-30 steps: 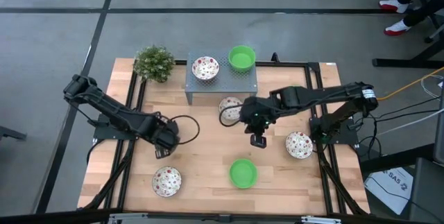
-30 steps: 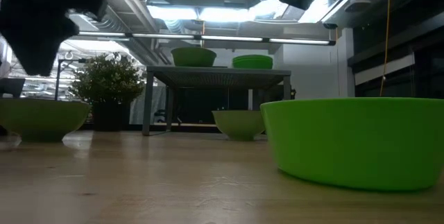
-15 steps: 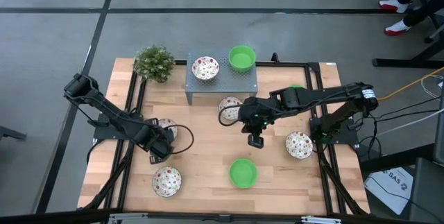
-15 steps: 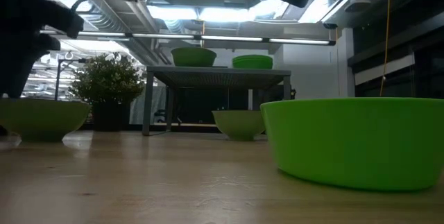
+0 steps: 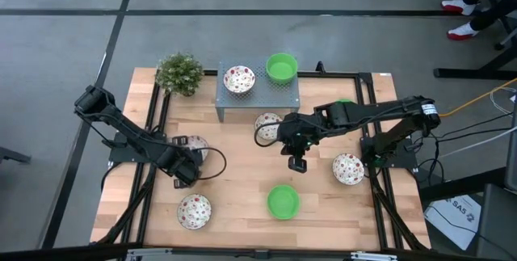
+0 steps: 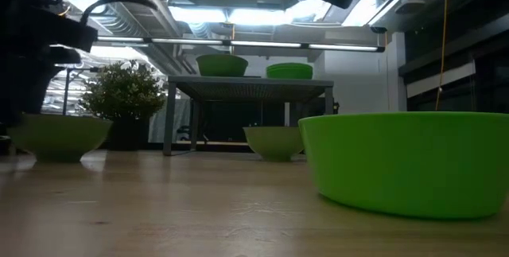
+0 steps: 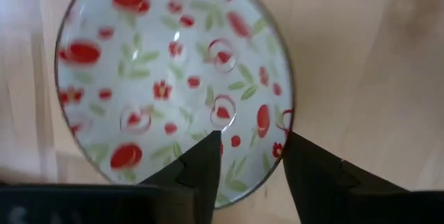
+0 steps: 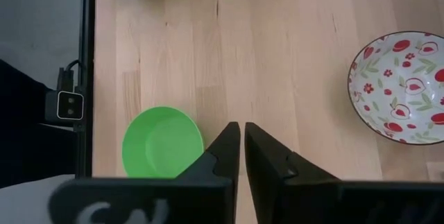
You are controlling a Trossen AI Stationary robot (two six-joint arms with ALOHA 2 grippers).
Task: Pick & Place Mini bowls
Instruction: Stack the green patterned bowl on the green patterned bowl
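Bowls in view — five patterned (image 5: 195,211), three green (image 5: 283,201).

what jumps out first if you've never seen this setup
The left gripper straddles the rim of a red-patterned bowl at the table's left edge. A grey stand at the back carries a patterned bowl and a green bowl; the right gripper hovers mid-table, shut.

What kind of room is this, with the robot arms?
Probably a robotics lab or workshop: a wooden table on a black frame, bare ceiling pipes and strip lights, and cables across a grey floor.
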